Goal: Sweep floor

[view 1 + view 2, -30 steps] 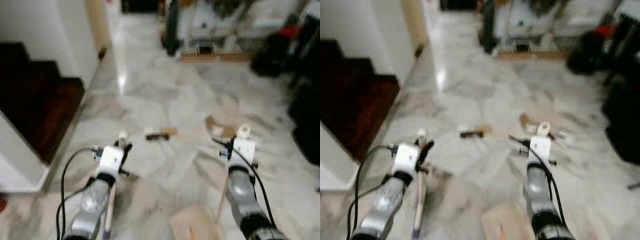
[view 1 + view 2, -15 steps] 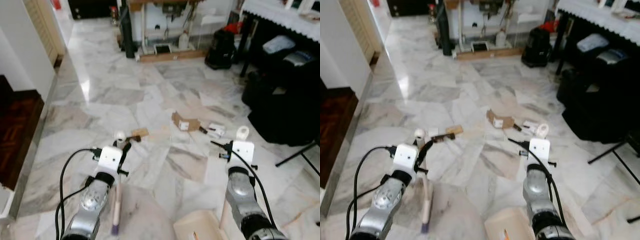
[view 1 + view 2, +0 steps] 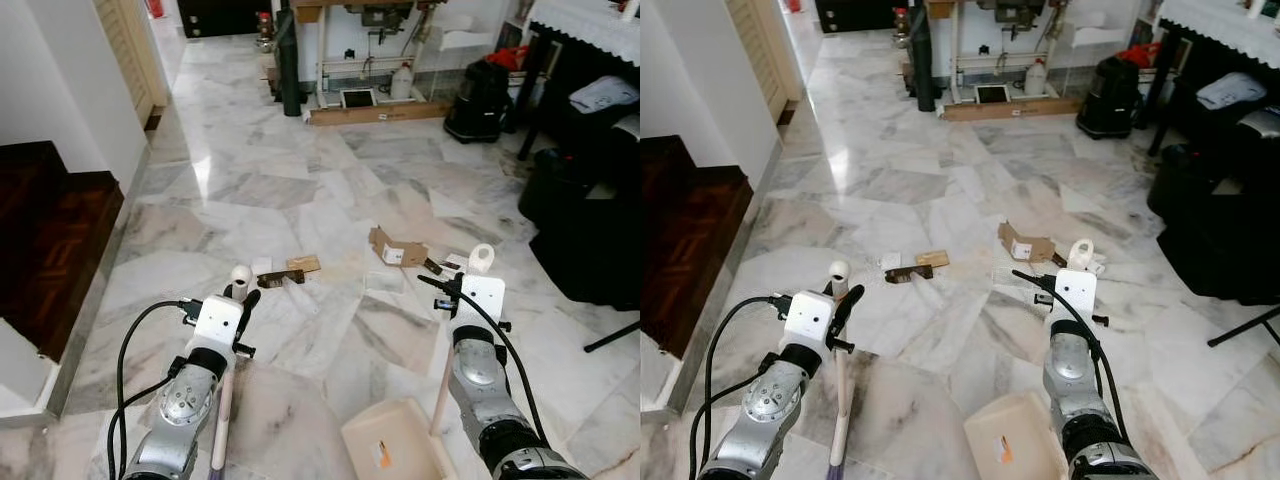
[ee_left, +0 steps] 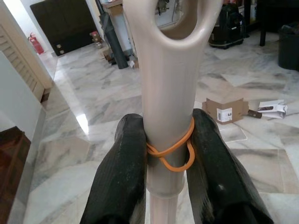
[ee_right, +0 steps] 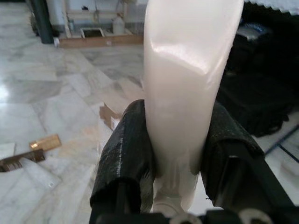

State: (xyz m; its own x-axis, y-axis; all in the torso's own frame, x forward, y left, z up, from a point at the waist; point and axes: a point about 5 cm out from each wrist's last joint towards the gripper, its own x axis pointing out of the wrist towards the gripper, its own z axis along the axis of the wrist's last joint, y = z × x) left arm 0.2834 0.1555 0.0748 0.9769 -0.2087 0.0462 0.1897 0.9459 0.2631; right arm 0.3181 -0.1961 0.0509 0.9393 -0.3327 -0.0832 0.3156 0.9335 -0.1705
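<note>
Approach step: left gripper (image 4: 163, 154) fingers clamping broom handle (image 4: 166, 93), right gripper (image 5: 180, 154) fingers clamping dustpan handle (image 5: 184, 84). Next: advance to cardboard scraps (image 3: 395, 247) at 12 o'clock, then sweep.

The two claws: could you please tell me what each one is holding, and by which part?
Left claw grips the broom handle near its top; right claw grips the dustpan handle near its top.

A glossy marble floor (image 3: 300, 190) in grey and white spreads out ahead of me, with a bright patch of light reflecting off it near the white wall (image 3: 60, 90) on my left. Beside that wall dark wooden steps rise up, and further along stands a louvred door (image 3: 125, 45). At the far end I see a workbench (image 3: 375, 55) on legs, and black bags (image 3: 590, 220) are heaped along my right.
</note>
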